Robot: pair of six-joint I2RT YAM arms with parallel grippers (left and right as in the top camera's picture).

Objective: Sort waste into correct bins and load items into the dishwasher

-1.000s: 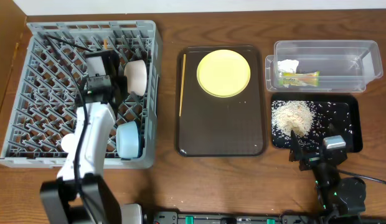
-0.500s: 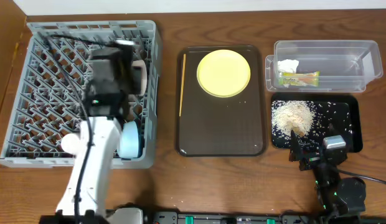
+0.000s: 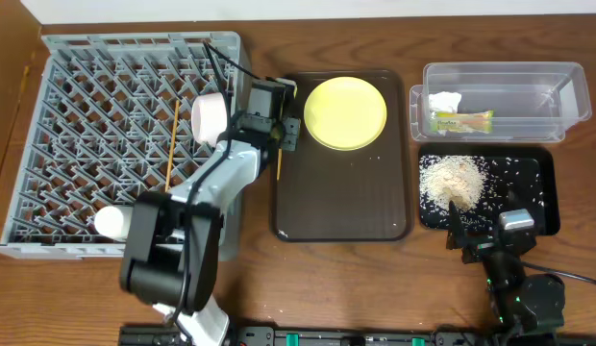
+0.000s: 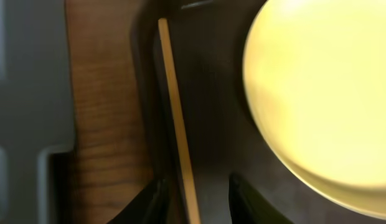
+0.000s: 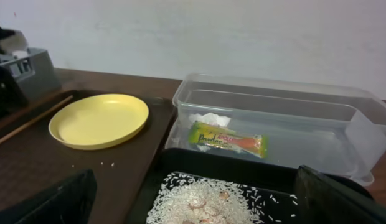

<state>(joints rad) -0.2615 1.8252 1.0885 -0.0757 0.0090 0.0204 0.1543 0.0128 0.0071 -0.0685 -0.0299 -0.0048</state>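
Chopstick (image 4: 175, 118) lies between spread left gripper (image 4: 199, 196) fingers

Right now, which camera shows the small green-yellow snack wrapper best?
The right wrist view: the small green-yellow snack wrapper lies close and unblocked inside the clear plastic rectangular tub, print visible. Overhead shows it small; the left wrist view misses it.

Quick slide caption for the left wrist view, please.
Left gripper open, straddling the chopstick on the brown tray beside the yellow plate.
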